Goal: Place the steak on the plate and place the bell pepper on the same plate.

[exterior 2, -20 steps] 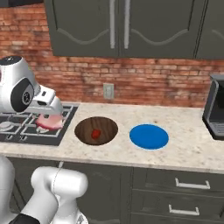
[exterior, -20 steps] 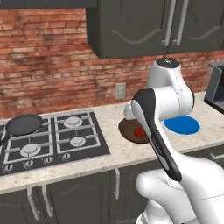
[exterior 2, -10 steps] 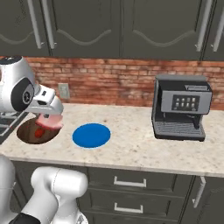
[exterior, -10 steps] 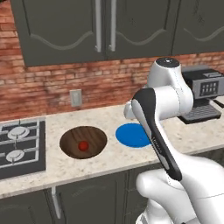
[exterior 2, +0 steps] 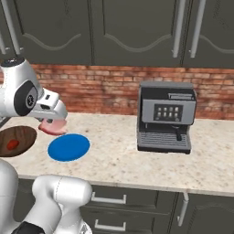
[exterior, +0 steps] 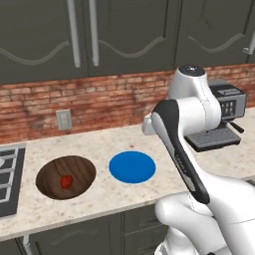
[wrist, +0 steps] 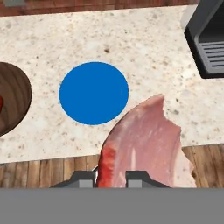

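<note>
Left base view: the plate (exterior: 132,167) lies bare on the tabletop (exterior: 119,144), just beside the wooden board (exterior: 65,177). The bell pepper (exterior: 66,182) sits on that board, apart from the plate. My own arm blocks the hand from this side. A coffee machine (exterior: 221,117) stands to the right.

Right base view: my gripper (exterior 2: 54,124) hangs above the tabletop with the steak (exterior 2: 53,127) under it, pink slab drooping, raised over the far-left edge of the plate (exterior 2: 69,147). The steak touches neither plate nor tabletop.

Hand view: the gripper (wrist: 111,176) is pressed together on the near edge of the steak (wrist: 142,146), pinching it; the slab hangs forward between the tips. The plate (wrist: 94,92) lies ahead and to the left of the meat, not yet centred beneath it.

Step in hand, as I judge it: carrying the steak to the plate. The next move calls for shifting until the slab is over the blue disc, lowering close, then spreading the gripper. The pepper comes after.
</note>
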